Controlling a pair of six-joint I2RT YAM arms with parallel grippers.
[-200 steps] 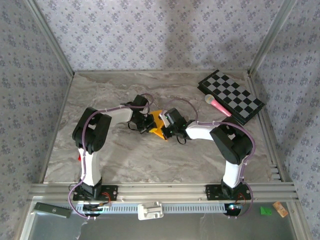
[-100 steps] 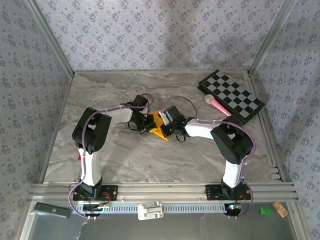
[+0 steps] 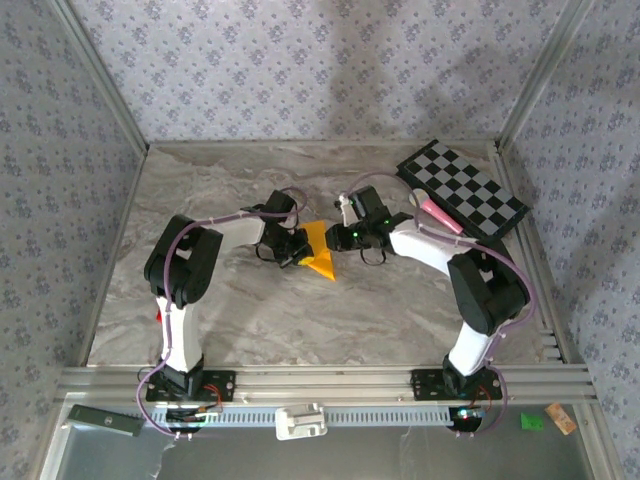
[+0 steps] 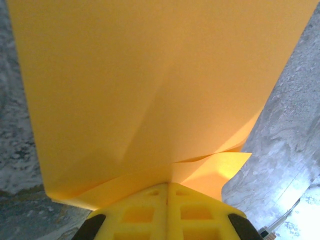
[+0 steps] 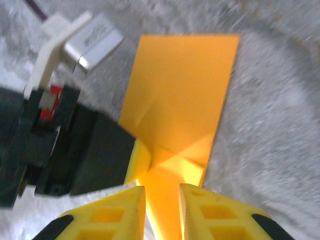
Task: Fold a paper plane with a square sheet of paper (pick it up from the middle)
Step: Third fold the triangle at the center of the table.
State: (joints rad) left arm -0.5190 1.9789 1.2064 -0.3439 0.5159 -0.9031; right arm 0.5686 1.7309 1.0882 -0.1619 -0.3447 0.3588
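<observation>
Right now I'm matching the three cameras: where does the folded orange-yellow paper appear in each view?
Top external: folded paper mid-table, between the two arms' tips.
Left wrist: paper across the upper frame.
Right wrist: paper at centre, running down to the bottom edge.
Shared landmark: the left gripper, shut on the paper's edge.

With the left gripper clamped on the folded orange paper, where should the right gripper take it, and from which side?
Probably at the layered end of the folded orange paper nearest the right gripper, coming in from the right arm's side with its parted jaws across the crease. The left gripper pinches the opposite edge, and the far part looks flat on the table, offering no edge.
</observation>
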